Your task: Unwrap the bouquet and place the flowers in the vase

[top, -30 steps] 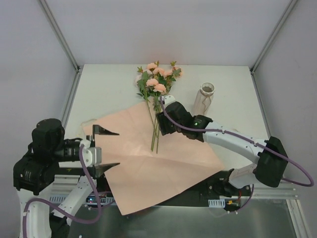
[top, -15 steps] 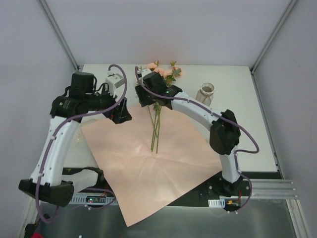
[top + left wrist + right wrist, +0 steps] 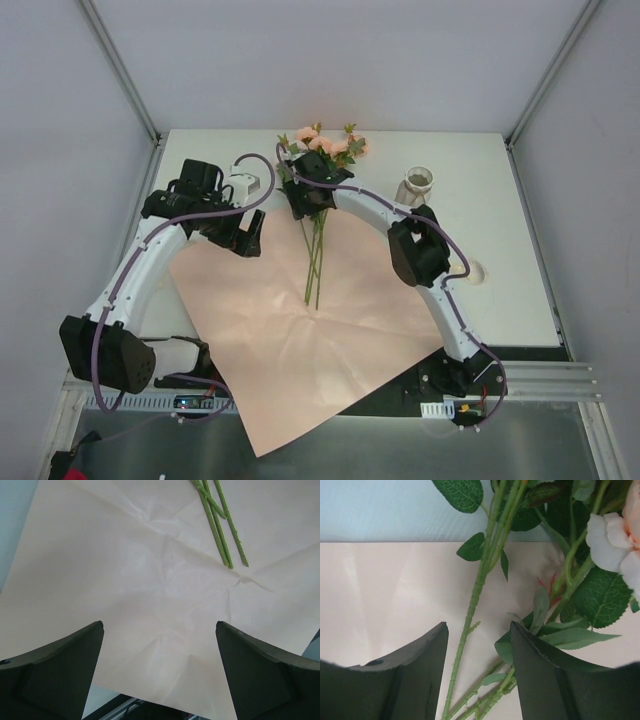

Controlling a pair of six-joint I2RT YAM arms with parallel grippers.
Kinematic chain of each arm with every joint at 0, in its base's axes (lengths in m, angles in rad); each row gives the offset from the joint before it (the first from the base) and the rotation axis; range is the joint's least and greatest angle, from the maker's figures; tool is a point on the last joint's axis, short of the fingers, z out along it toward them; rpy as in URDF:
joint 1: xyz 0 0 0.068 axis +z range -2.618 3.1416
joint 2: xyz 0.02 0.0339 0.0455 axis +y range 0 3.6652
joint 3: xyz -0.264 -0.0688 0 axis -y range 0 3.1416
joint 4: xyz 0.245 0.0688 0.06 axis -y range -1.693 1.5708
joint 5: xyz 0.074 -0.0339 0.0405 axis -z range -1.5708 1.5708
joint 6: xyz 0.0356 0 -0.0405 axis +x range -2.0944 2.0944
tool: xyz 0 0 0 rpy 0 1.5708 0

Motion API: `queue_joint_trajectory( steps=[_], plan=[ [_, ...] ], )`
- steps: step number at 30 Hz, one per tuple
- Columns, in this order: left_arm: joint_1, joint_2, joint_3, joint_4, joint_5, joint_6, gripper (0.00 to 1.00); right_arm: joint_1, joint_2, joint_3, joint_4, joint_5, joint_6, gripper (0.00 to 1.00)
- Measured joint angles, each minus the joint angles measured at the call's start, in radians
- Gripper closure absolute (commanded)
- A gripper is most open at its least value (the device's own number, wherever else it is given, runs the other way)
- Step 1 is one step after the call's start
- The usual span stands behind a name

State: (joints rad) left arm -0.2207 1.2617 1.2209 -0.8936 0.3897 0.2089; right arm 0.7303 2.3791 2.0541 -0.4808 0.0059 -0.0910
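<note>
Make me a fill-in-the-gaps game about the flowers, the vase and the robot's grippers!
1. The flowers lie on a flat pink sheet of ____.
2. The vase stands upright with ____ flowers inside.
3. The left gripper has its fingers wide ____.
4. The right gripper hovers above the flowers' green ____.
Missing words: paper, no, open, stems.

White table (image 3: 510, 200) inside plain grey walls (image 3: 330, 60); metal corner posts (image 3: 121, 70); even, soft light
</note>
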Motion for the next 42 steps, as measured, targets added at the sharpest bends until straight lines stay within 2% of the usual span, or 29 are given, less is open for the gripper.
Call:
queue_joint_trajectory(
  steps=[7, 14, 15, 16, 21, 25, 27, 35, 42],
  plan=[
    [0.0, -0.034, -0.004, 0.048, -0.054, 0.0, 0.05, 0.013, 0.034, 0.035, -0.01, -0.031, -0.003, 0.46],
    [0.0, -0.059, -0.037, 0.072, -0.059, -0.001, 0.04, 0.032, 0.075, 0.07, -0.052, -0.018, -0.005, 0.56],
    [0.0, -0.062, -0.042, 0.073, -0.059, -0.001, 0.03, 0.034, 0.077, 0.076, -0.056, -0.01, -0.003, 0.58],
    [0.0, -0.064, -0.043, 0.073, -0.059, -0.001, 0.03, 0.034, 0.081, 0.08, -0.058, -0.003, 0.0, 0.65],
    [0.035, -0.078, -0.073, 0.106, -0.016, -0.004, 0.07, 0.035, 0.085, 0.085, -0.069, 0.07, 0.024, 0.8],
    [0.061, -0.063, -0.103, 0.117, -0.002, -0.012, 0.07, 0.035, 0.085, 0.087, -0.073, 0.126, 0.051, 0.95],
    [0.066, -0.063, -0.108, 0.117, 0.0, -0.011, 0.07, 0.035, 0.085, 0.087, -0.069, 0.143, 0.055, 0.99],
    [0.127, -0.086, -0.09, 0.102, 0.006, -0.003, 0.07, 0.035, 0.004, 0.004, 0.04, 0.142, 0.061, 0.99],
    [0.203, -0.102, -0.064, 0.092, 0.03, -0.003, 0.07, 0.032, -0.202, -0.04, 0.192, 0.083, 0.064, 0.99]
  ],
)
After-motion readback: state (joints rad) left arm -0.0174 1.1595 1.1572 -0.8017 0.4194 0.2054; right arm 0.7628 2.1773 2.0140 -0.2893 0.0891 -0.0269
